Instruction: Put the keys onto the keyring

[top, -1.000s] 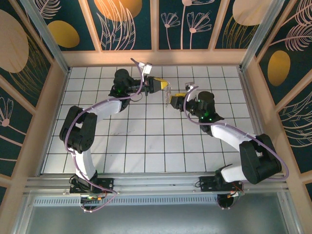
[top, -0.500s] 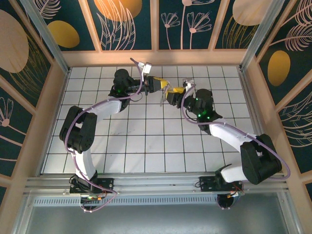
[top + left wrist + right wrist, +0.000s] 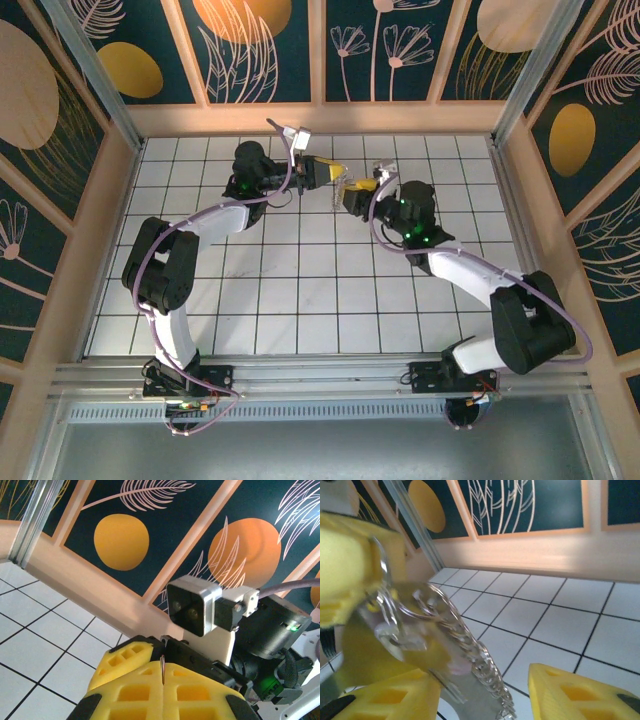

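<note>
My left gripper (image 3: 333, 177) hangs above the far middle of the tiled floor, shut on the keyring (image 3: 163, 664), whose thin metal edge pokes up between the closed yellow fingers. In the right wrist view the keyring (image 3: 422, 607) and its bumpy chain (image 3: 482, 662) dangle from a left finger (image 3: 342, 565). The keys, one small silver key with a pinkish head (image 3: 456, 666), sits blurred among ring and chain, against my right gripper's left finger (image 3: 385, 700). The right gripper (image 3: 485, 702) is open around them, its right finger (image 3: 575, 695) apart from the chain. Whether the key is threaded I cannot tell.
The right arm's wrist camera (image 3: 194, 605) faces the left gripper at close range. Both arms (image 3: 440, 255) meet at the far middle of the white tiled floor (image 3: 300, 300). A pale wooden wall base (image 3: 320, 118) runs just behind them.
My right gripper has moved up and left, closing in on the left gripper until ring and chain hang between its fingers. The left gripper has held still.
</note>
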